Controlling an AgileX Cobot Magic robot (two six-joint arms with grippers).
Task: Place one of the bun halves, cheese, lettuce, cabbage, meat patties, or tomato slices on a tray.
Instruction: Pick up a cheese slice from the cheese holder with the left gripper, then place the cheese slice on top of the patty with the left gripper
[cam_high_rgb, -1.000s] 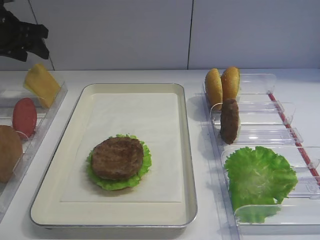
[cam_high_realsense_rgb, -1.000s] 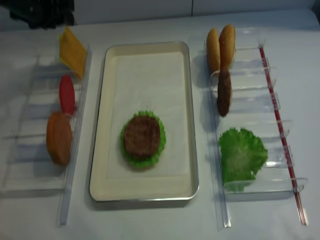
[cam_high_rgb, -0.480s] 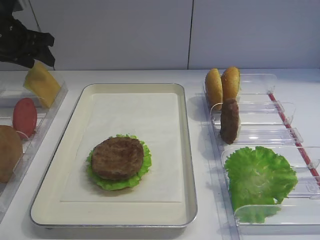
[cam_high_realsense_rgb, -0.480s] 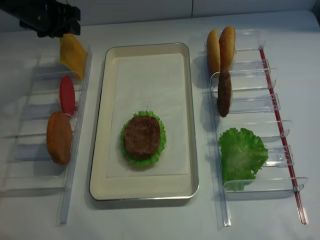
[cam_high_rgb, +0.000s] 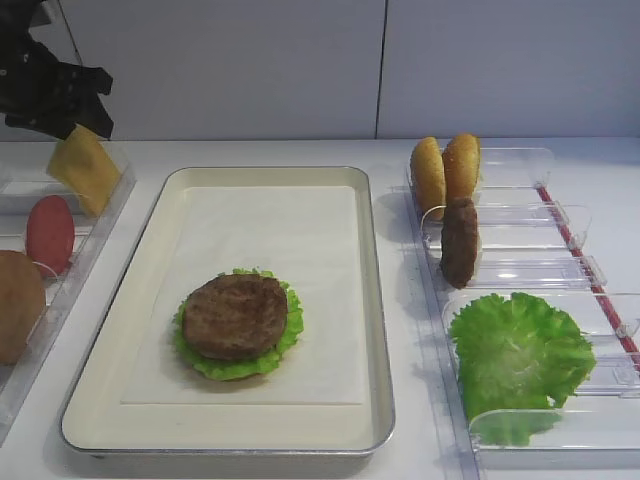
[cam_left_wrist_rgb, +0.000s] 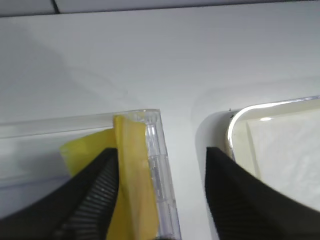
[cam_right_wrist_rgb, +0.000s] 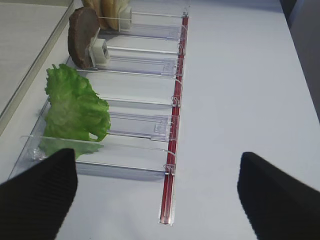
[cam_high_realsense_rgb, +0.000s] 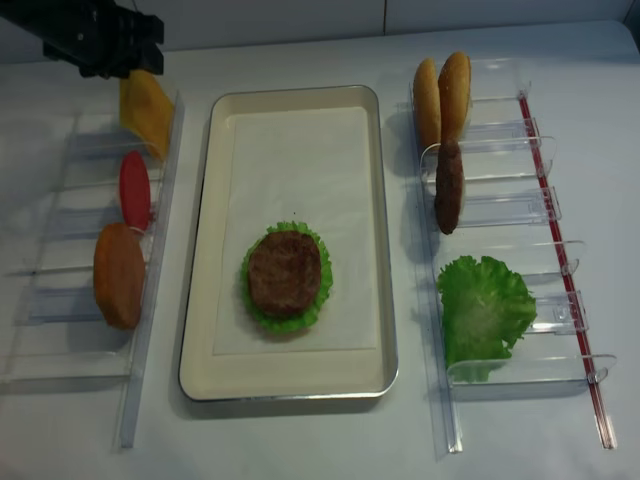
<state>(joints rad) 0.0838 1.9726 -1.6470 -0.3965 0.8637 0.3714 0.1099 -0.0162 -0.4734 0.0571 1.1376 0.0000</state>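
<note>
My left gripper (cam_high_rgb: 62, 108) (cam_high_realsense_rgb: 128, 52) hangs open over the orange-yellow cheese (cam_high_rgb: 85, 170) (cam_high_realsense_rgb: 145, 105), which leans in the far left bin. In the left wrist view its fingers (cam_left_wrist_rgb: 95, 195) straddle the cheese (cam_left_wrist_rgb: 132, 172) and the bin wall, with a gap on the right side. The tray (cam_high_rgb: 260, 225) (cam_high_realsense_rgb: 200, 250) holds a meat patty (cam_high_rgb: 235, 315) on lettuce (cam_high_rgb: 287, 345). My right gripper (cam_right_wrist_rgb: 157, 200) stands open over bare table beside the lettuce (cam_right_wrist_rgb: 75, 107). No cabbage is in view.
The left bins hold a tomato slice (cam_high_rgb: 48, 232) and a brown bun half (cam_high_rgb: 15, 305). The right bins hold two bun halves (cam_high_rgb: 445, 170), a patty (cam_high_rgb: 460, 240) and lettuce (cam_high_rgb: 520, 350). A red strip (cam_right_wrist_rgb: 172, 165) edges the right bins.
My left gripper has come down and to the right onto the top of the cheese, and its jaws have narrowed a little. Nothing else has moved.
</note>
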